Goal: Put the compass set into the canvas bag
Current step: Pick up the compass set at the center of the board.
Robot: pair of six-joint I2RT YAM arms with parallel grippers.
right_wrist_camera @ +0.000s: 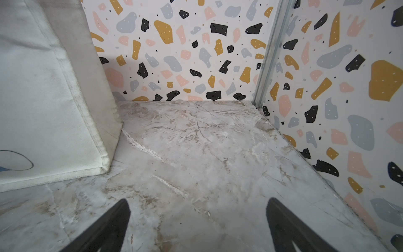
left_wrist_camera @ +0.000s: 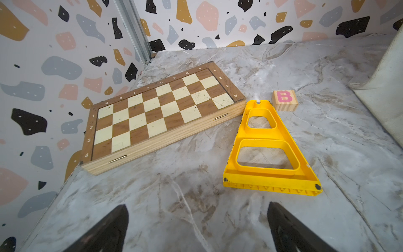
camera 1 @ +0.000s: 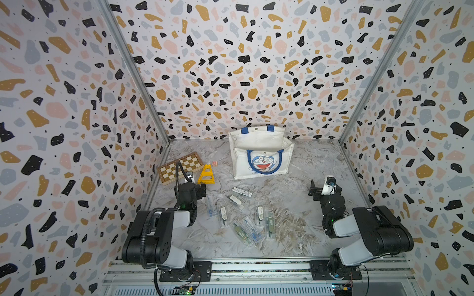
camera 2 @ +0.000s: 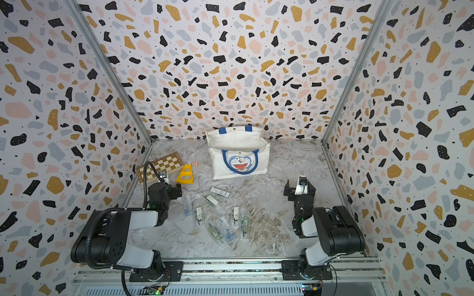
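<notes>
The canvas bag (camera 1: 261, 156) (camera 2: 239, 143), white with blue handles and a cartoon cat face, stands open-mouthed at the back middle of the marble table. Several clear cases, each a compass set (camera 1: 223, 213) (camera 2: 198, 214), lie scattered mid-table between the arms. My left gripper (camera 1: 202, 191) (left_wrist_camera: 197, 205) is open over bare table left of the cases, holding nothing. My right gripper (camera 1: 314, 191) (right_wrist_camera: 198, 200) is open and empty to the right of the bag's front corner. The bag's side (right_wrist_camera: 43, 109) fills one edge of the right wrist view, and its edge (left_wrist_camera: 388, 87) shows in the left wrist view.
A folded wooden chessboard (camera 1: 179, 166) (left_wrist_camera: 161, 117) lies against the left wall. Beside it are a yellow triangular plastic frame (camera 1: 206, 175) (left_wrist_camera: 268, 150) and a small wooden letter-B block (camera 1: 214, 163) (left_wrist_camera: 284, 101). Patterned walls enclose three sides.
</notes>
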